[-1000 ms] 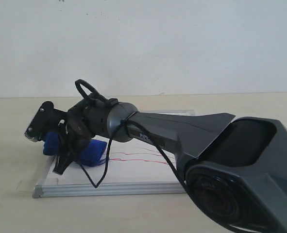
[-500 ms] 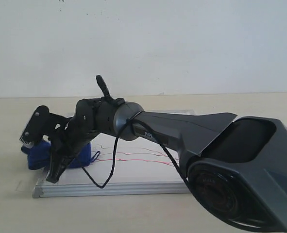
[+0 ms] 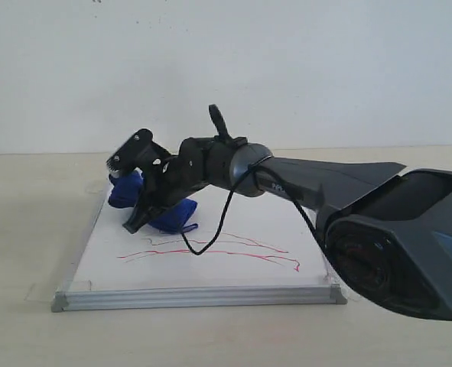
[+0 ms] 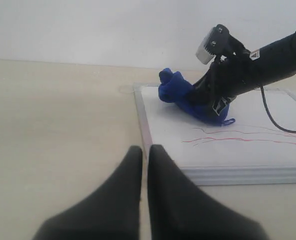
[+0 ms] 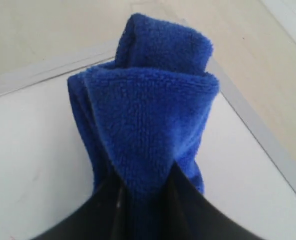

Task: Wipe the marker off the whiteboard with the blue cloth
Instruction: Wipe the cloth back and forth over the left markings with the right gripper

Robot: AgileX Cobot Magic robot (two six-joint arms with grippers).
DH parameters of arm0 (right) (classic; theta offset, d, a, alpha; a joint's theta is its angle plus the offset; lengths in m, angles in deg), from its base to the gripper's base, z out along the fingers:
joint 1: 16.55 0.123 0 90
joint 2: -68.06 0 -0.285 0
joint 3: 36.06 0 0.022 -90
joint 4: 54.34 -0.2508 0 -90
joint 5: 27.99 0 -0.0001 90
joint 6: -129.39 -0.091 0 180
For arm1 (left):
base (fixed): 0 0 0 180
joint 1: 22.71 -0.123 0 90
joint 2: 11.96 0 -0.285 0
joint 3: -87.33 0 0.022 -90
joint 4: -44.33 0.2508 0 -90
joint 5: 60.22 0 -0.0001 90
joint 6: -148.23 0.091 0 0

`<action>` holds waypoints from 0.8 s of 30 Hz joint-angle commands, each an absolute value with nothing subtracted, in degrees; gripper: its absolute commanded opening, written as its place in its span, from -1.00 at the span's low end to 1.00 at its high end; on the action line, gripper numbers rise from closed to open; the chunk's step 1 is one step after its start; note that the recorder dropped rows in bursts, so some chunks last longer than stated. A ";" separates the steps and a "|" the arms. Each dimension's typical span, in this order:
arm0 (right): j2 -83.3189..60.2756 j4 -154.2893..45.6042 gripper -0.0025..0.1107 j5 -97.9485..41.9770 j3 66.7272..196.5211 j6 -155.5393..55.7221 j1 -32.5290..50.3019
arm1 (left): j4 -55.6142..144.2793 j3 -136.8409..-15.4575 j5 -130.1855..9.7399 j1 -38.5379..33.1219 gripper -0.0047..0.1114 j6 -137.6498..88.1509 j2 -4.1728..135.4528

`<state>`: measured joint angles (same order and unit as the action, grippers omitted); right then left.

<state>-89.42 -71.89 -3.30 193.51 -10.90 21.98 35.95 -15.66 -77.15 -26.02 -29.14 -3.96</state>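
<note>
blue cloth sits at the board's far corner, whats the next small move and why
Probably drag the blue cloth, gripped in the right tool, toward the near edge onto the marker lines; they lie unwiped on the whiteboard in front of it.

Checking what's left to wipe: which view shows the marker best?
Exterior view: the whole marker shows from above. Left wrist shows it shallow and cut off; right wrist shows only cloth and whiteboard.
</note>
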 commanded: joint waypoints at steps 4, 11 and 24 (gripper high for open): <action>-90.17 -72.05 -0.96 4.68 193.67 3.47 30.76 | 36.27 -15.46 -77.11 -26.16 -0.84 -29.19 -4.17; -90.17 -71.97 -0.96 0.02 193.67 3.98 30.78 | 36.27 -15.46 -77.11 -26.16 -0.84 -29.19 -4.17; -90.17 -72.07 -0.96 2.51 193.67 -14.00 24.84 | 36.27 -15.46 -77.11 -26.16 -0.84 -29.19 -4.17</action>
<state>-90.11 -72.54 -3.89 193.98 -14.81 22.80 35.95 -15.66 -77.15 -26.02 -29.14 -3.96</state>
